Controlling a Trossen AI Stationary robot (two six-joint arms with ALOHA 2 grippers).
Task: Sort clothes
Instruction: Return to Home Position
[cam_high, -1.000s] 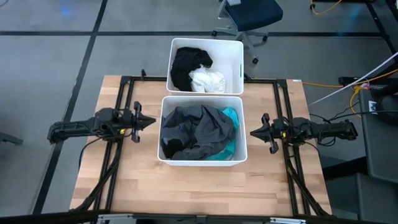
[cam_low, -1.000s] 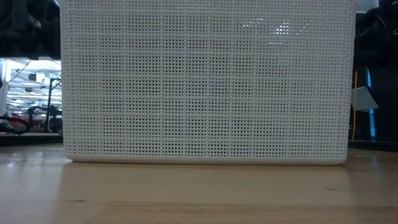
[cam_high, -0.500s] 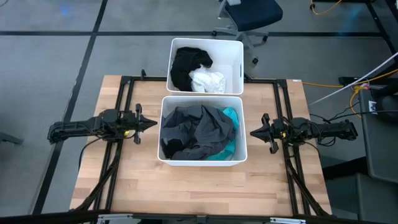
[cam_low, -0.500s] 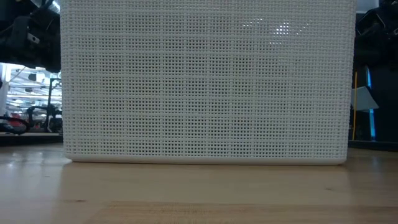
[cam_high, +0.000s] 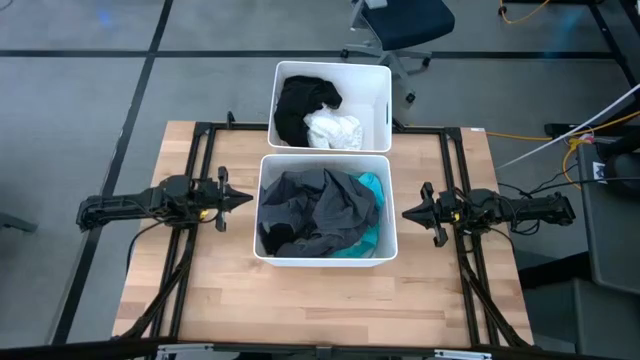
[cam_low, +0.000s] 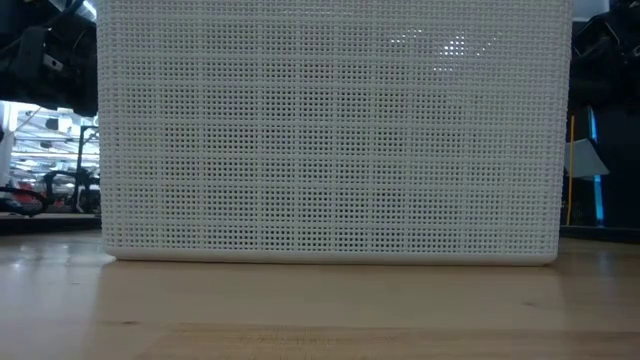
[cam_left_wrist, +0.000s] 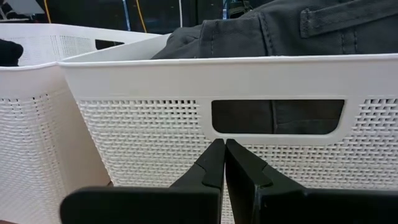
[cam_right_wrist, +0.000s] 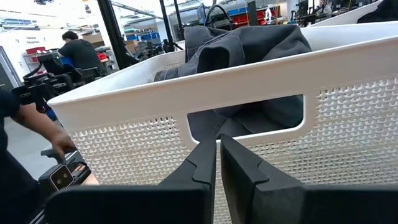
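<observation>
Dark grey clothes (cam_high: 318, 212) and a teal garment (cam_high: 372, 186) lie heaped in the near white bin (cam_high: 262, 215). Black clothes (cam_high: 300, 105) and a white garment (cam_high: 333, 130) lie in the far white bin (cam_high: 380, 100). My left gripper (cam_high: 248, 198) is shut and empty, level, pointing at the near bin's left wall (cam_left_wrist: 143, 124) just short of its handle slot. My right gripper (cam_high: 405, 212) is shut and empty, pointing at the bin's right wall (cam_right_wrist: 348, 130). Grey cloth shows over the rim in both wrist views (cam_left_wrist: 280, 31) (cam_right_wrist: 249, 43).
The near bin's perforated wall (cam_low: 330, 130) fills the low view. Bare wooden table (cam_high: 320, 300) lies between the near bin and the table's near edge. Dark arm rails run along both table sides. A person's hand (cam_right_wrist: 62, 149) and another person (cam_right_wrist: 74, 46) show beyond the table.
My left arm has shifted a little, and a dark part of it now shows at the upper left of the low view beside the near bin. Its fingers stay shut. The clothes and bins have not moved.
</observation>
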